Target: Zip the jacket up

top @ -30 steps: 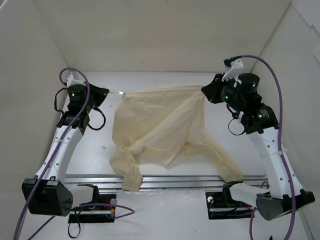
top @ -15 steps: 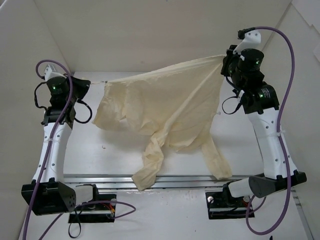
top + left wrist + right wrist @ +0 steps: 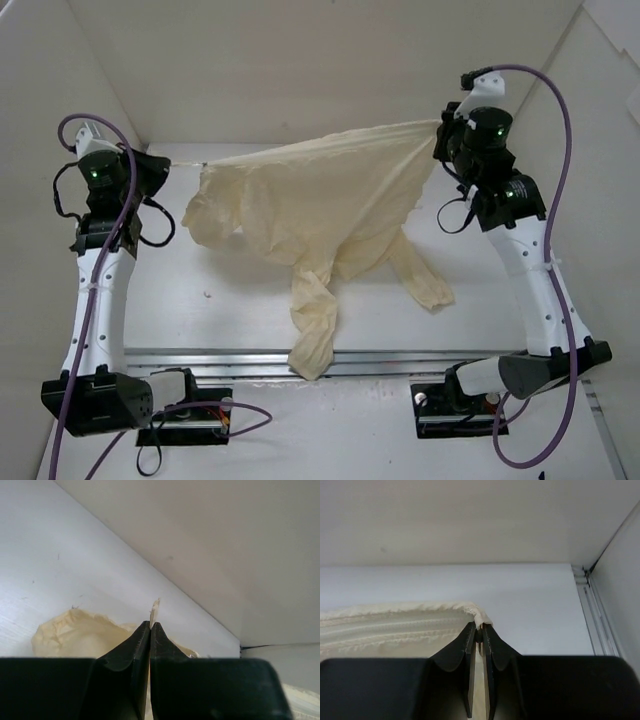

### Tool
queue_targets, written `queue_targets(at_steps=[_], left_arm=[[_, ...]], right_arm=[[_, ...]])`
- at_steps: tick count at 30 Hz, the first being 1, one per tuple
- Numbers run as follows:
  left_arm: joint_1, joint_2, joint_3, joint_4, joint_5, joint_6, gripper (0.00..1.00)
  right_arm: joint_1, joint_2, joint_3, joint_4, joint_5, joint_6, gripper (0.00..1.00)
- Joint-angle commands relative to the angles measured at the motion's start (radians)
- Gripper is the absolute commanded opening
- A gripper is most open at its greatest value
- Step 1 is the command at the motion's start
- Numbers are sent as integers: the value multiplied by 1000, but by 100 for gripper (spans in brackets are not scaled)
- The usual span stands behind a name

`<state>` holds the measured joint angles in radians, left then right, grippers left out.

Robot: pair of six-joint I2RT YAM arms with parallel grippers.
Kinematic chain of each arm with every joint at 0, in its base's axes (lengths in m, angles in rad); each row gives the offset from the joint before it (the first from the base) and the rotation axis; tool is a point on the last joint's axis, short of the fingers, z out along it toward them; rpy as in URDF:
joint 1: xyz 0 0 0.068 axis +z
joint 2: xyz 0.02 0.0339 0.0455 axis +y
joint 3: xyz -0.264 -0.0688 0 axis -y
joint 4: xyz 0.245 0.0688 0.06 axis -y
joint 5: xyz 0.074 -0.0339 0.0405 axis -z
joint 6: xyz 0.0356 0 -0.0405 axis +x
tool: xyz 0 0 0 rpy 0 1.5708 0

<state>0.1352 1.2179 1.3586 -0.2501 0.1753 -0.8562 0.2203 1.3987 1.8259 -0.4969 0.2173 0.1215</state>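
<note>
The pale yellow-cream jacket (image 3: 310, 205) hangs stretched in the air between both grippers, its sleeves drooping to the table. My left gripper (image 3: 160, 165) is shut on a thin strip at the jacket's left end, which pokes out above the tips in the left wrist view (image 3: 154, 610). My right gripper (image 3: 440, 128) is shut on the jacket's right end, where a ribbed cream edge (image 3: 479, 616) sits between the tips (image 3: 478, 626). The zipper pull cannot be made out.
White walls enclose the table (image 3: 480, 250) at the back and both sides. A metal rail (image 3: 400, 362) runs along the near edge; one sleeve (image 3: 315, 330) hangs down onto it. The other sleeve (image 3: 420, 275) lies right of centre.
Both arms have risen and spread apart, lifting the jacket off the table and stretching it between them. The left sleeve has swung rightwards, the right one up and a little leftwards.
</note>
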Motion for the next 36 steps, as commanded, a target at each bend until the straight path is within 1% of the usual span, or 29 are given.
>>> queue_targets(at_steps=[1, 2, 3, 4, 5, 6, 7, 8, 10, 11, 12, 13, 14, 15, 16, 19, 21, 26, 32, 36], left_arm=[[-60, -66, -94, -15, -60, 75, 0], [-84, -81, -125, -20, -69, 78, 0], [-113, -96, -189, -24, -94, 83, 2], [-176, -115, -214, -35, -115, 98, 5], [-209, -123, -236, -67, -143, 109, 12], [-238, -130, -275, -89, -205, 115, 16], [-285, -147, -294, -109, -223, 124, 22], [-304, -158, -312, -147, -241, 126, 34], [-338, -214, -355, -184, -289, 128, 44], [-360, -233, -366, -224, -306, 129, 53], [-370, -282, -375, -244, -338, 131, 57], [-370, -309, -375, -288, -353, 135, 63], [-384, -334, -372, -311, -370, 149, 81], [-384, -380, -360, -333, -397, 157, 95], [-394, -406, -351, -381, -411, 170, 100], [-394, -501, -317, -466, -485, 212, 100], [-394, -573, -311, -491, -542, 253, 100], [-394, -715, -360, -518, -649, 331, 100], [-394, -860, -464, -497, -686, 364, 100], [-394, -885, -484, -482, -697, 359, 100]], right_arm=[[-22, -111, -163, 67, -21, 33, 6], [-21, -136, -213, 67, -22, 40, 8], [-18, -154, -311, 67, -24, 49, 12], [-21, -205, -354, 66, -27, 61, 17], [-18, -233, -400, 66, -26, 69, 21], [-21, -289, -483, 67, -26, 88, 38], [-19, -317, -519, 70, -24, 98, 47], [-21, -343, -545, 67, -21, 108, 55], [-21, -409, -596, 58, -22, 121, 81], [-18, -431, -609, 51, -24, 124, 89], [-21, -473, -632, 34, -27, 133, 96], [-21, -492, -642, 24, -41, 135, 98], [-18, -513, -652, 14, -50, 139, 98], [-21, -553, -677, -6, -56, 148, 98], [-21, -570, -686, -15, -58, 156, 98], [-24, -641, -715, -57, -59, 176, 98], [-21, -690, -740, -71, -53, 182, 98], [-22, -774, -824, -69, -18, 210, 98], [-21, -839, -872, -69, -22, 218, 97], [-19, -857, -889, -68, -10, 208, 98]])
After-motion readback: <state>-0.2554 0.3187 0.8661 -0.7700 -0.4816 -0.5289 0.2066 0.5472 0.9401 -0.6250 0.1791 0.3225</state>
